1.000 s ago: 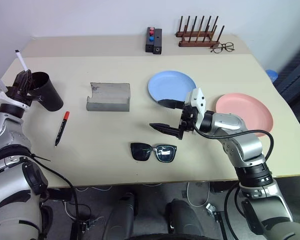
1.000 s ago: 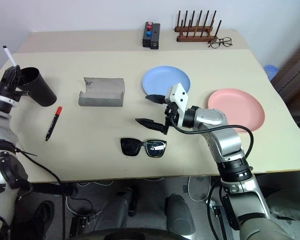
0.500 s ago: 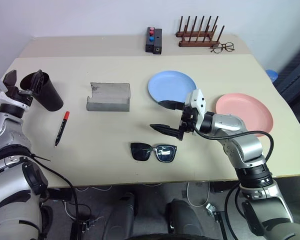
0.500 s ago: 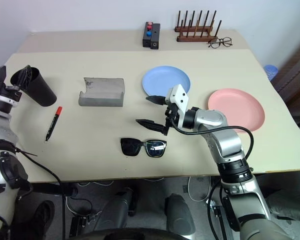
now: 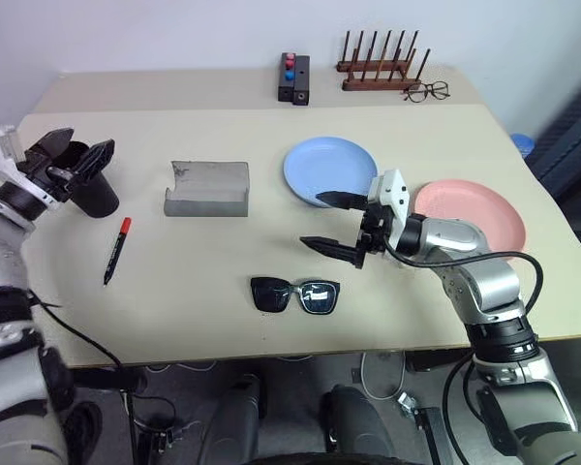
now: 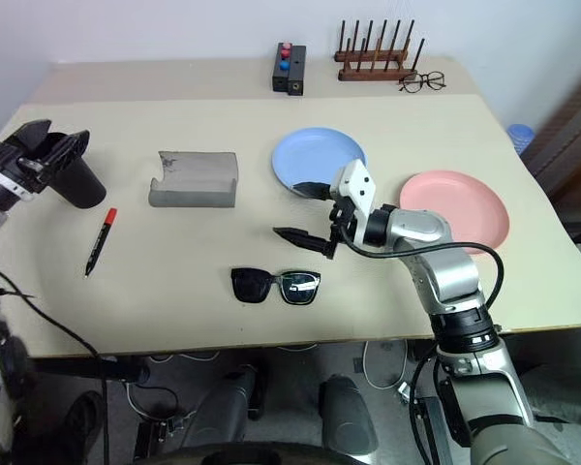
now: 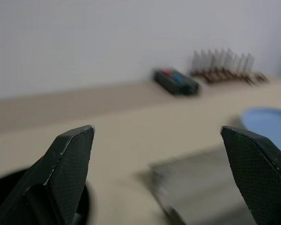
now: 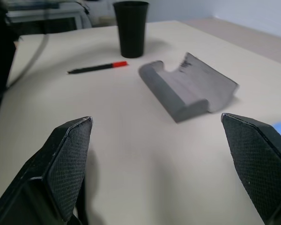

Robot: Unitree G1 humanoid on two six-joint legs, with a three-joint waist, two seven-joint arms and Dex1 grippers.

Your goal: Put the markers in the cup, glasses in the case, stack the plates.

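On the table: no words or labels can be read on anything.
Cup (image 5: 89, 190): tall, dark and plain, at 9 o'clock on the table (image 5: 203, 281).
Marker (image 5: 115, 250): thin and black with a red end, at 5 o'clock from the cup.
Case (image 5: 207, 188): grey and soft-looking, flap open.
Glasses (image 5: 294, 294): black with dark lenses, at 6 o'clock.
Plates: blue plate (image 5: 329, 170) and pink plate (image 5: 470, 214), apart.
Left gripper (image 5: 73, 160): fingers wide apart, holding nothing, above the cup.
Right gripper (image 5: 331, 222): fingers wide apart, holding nothing.

Dark cup (image 5: 95, 190) upright, marker (image 5: 115, 250) flat beside it, plates (image 5: 330, 170) unstacked.
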